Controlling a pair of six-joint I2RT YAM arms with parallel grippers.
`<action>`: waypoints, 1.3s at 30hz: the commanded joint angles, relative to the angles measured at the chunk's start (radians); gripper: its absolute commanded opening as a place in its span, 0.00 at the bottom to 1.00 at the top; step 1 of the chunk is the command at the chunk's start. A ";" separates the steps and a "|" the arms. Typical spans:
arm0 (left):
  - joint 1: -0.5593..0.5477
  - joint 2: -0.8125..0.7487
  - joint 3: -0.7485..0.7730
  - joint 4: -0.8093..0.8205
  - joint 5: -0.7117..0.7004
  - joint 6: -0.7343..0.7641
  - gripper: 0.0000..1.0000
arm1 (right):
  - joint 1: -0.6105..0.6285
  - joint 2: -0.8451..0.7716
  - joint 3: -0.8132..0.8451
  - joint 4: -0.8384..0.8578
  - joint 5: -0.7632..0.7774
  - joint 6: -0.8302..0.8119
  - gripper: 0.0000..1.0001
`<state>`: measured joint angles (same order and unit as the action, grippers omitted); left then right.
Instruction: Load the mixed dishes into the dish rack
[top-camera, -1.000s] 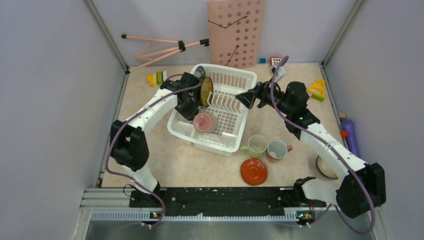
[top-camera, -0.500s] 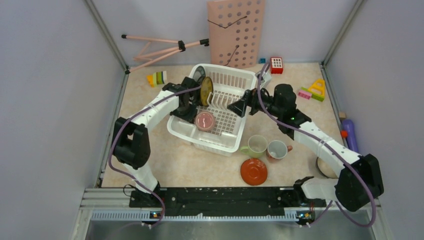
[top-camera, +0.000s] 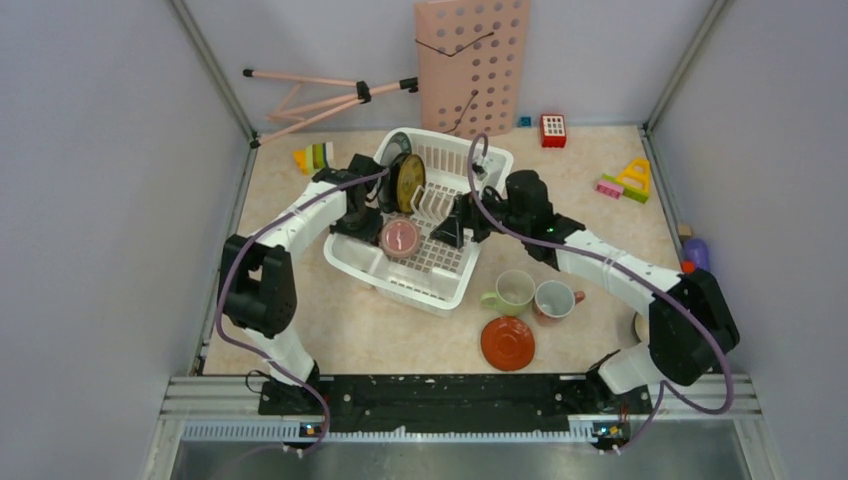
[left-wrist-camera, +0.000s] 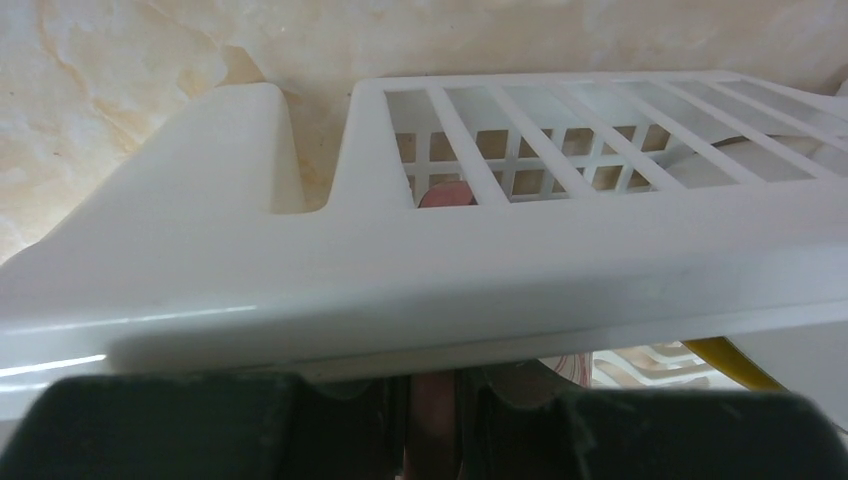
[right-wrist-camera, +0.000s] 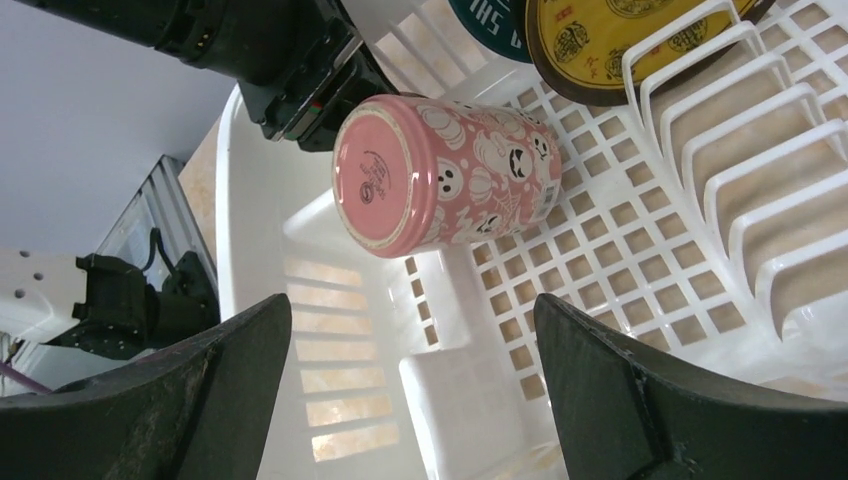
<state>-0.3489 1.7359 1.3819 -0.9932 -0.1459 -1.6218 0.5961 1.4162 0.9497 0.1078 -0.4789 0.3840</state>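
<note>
Right end effector (right-wrist-camera: 410, 340) swung over the dish rack (top-camera: 395, 288), wide open, empty.
Left end effector (left-wrist-camera: 432, 440) likely pinches the pink mug (right-wrist-camera: 440, 180). Two plates (top-camera: 407, 183) in; two mugs (top-camera: 515, 292), saucer (top-camera: 507, 342) still out.

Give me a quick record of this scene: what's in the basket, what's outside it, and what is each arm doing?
In dish rack: pink mug, yellow plate, dark plate
On table: pale-green mug, maroon mug, orange saucer
Left tool: closed, apparently on the pink mug
Right tool: open, facing the pink mug
</note>
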 joint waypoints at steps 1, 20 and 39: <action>0.010 -0.016 0.036 0.054 0.084 0.000 0.14 | 0.028 0.064 0.098 -0.041 0.013 -0.040 0.90; 0.008 0.024 0.184 -0.096 0.058 0.153 0.55 | 0.027 0.263 0.261 -0.193 0.045 -0.087 0.89; 0.065 -0.463 -0.068 0.103 -0.269 0.641 0.51 | 0.060 0.322 0.341 -0.268 0.107 -0.010 0.80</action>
<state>-0.3344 1.3609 1.3968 -1.0004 -0.2836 -1.2087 0.6304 1.7130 1.2446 -0.1581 -0.4076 0.3050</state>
